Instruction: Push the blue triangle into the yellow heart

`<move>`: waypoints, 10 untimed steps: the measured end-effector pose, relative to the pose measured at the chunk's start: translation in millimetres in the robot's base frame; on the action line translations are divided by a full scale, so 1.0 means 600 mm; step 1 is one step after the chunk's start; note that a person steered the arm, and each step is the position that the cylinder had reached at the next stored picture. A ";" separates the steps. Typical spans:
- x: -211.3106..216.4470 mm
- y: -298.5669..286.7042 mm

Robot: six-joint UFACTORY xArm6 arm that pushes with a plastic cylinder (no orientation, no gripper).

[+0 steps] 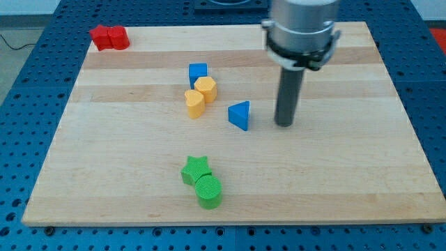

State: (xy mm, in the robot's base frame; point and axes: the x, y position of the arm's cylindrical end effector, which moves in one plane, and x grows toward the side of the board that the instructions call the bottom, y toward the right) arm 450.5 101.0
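Observation:
The blue triangle (pixel 239 115) lies near the middle of the wooden board (pixel 125 160). The yellow heart (pixel 194 102) lies to its left, a short gap away, touching a yellow hexagon (pixel 205 89) just above it. My tip (pixel 283 124) rests on the board to the right of the blue triangle, a small gap apart, not touching it. The rod rises from there to the arm's grey body at the view's top.
A blue cube (pixel 198 72) sits just above the yellow hexagon. Two red blocks (pixel 109 37) lie at the board's top left corner. A green star (pixel 196 169) and a green cylinder (pixel 208 191) sit together near the bottom edge.

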 end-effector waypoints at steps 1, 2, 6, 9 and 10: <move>-0.045 0.013; -0.064 -0.020; -0.020 -0.160; 0.026 -0.122; 0.045 -0.153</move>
State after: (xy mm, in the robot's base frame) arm 477.2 9.2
